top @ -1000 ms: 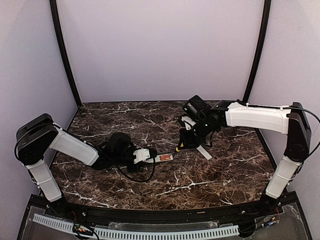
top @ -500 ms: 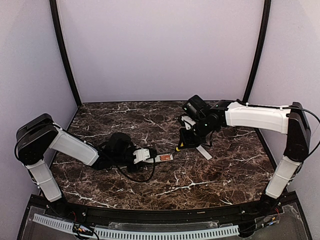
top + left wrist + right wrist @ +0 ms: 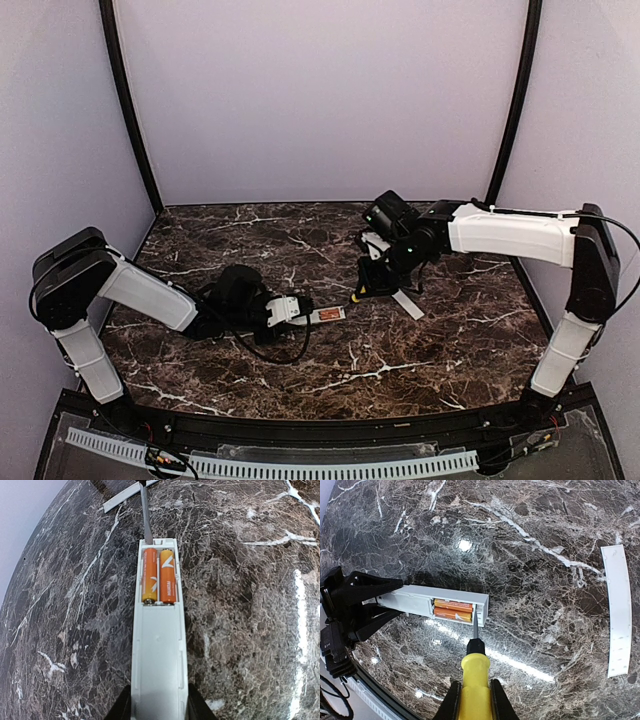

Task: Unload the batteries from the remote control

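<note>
- Top view: the left tool [image 3: 294, 310] is clamping one end of the remote [image 3: 327, 314], which is lying flat near the middle of the bench [image 3: 400, 370]. The right tool [image 3: 368, 288] is reaching down just beyond the remote's free end.
- Left wrist: the remote is showing as a slim white bar, back up, with its bay open. Two batteries [image 3: 159, 576] are sitting side by side at the far end, orange, glossy and separated by a thin white rib. The fingers are pinching both long edges.
- Right wrist: the right tool is gripping a yellow driver [image 3: 471, 675]. Its blade tip is sitting at the bay's end wall, beside the battery ends; I cannot tell whether it is touching a cell. A flat white strip [image 3: 617, 612] is lying well apart.
- Handling, my guess: the cells are looking light, stiff, slick and round, so they are likely to roll once freed. Prying at one end is looking safer than pinching. The shell is looking like light hard plastic, likely to slide unless held by its long edges.
</note>
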